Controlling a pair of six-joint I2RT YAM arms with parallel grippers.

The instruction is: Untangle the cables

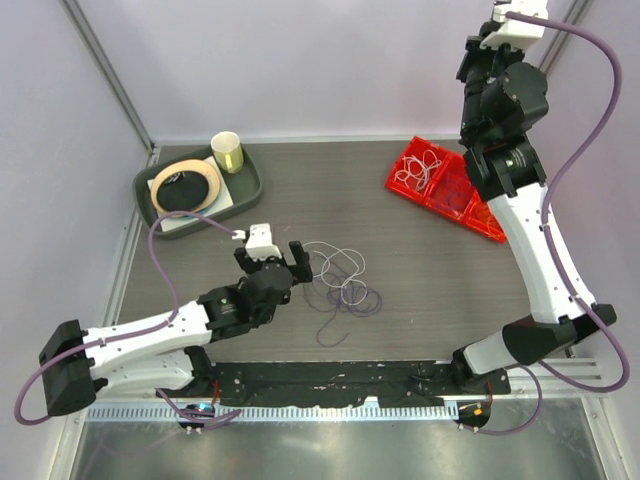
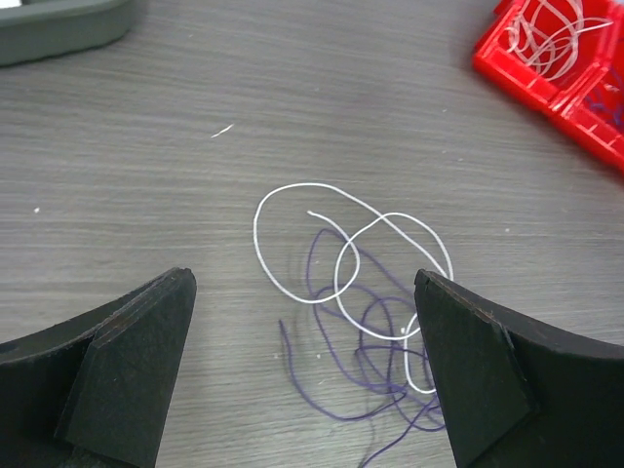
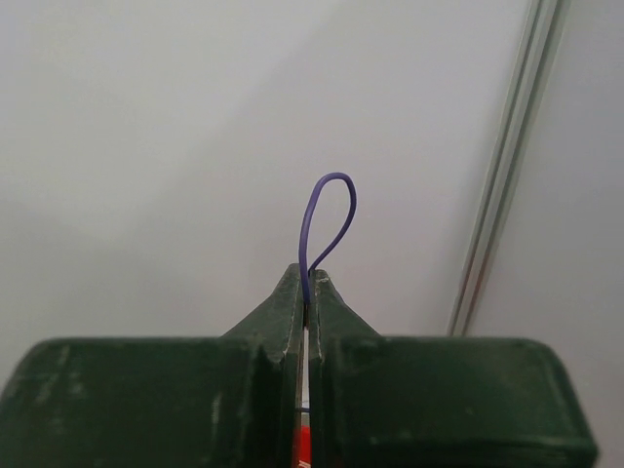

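From above, the cables [image 1: 340,278] lie loose on the desk [image 1: 420,300] as 1 small tangle, white loops on the far side and a purple tail trailing toward the near edge, so its long axis runs roughly far to near; the left arm [image 1: 150,340] reaches in low with its jaws spread wide just beside the tangle, which lies to their right, while the right arm [image 1: 530,240] stands raised high over the red bin [image 1: 440,205], its jaws near the top of this view; the left arm is plainly the nearer, and I judge the next pick is its own; the left wrist view adds the detail that the top view lacks: the white cable [image 2: 304,184] curls in 2 overlapping loops ahead of the spread jaws, with the purple cable [image 2: 374,382] woven beneath and crowding toward the right finger, nothing yet touched; the right wrist view alone shows the right jaws pressed together, pinching a purple loop [image 3: 334,175] that stands up against the bare wall; red and white slivers show in the seam below, though I cannot tell whether they are cable.
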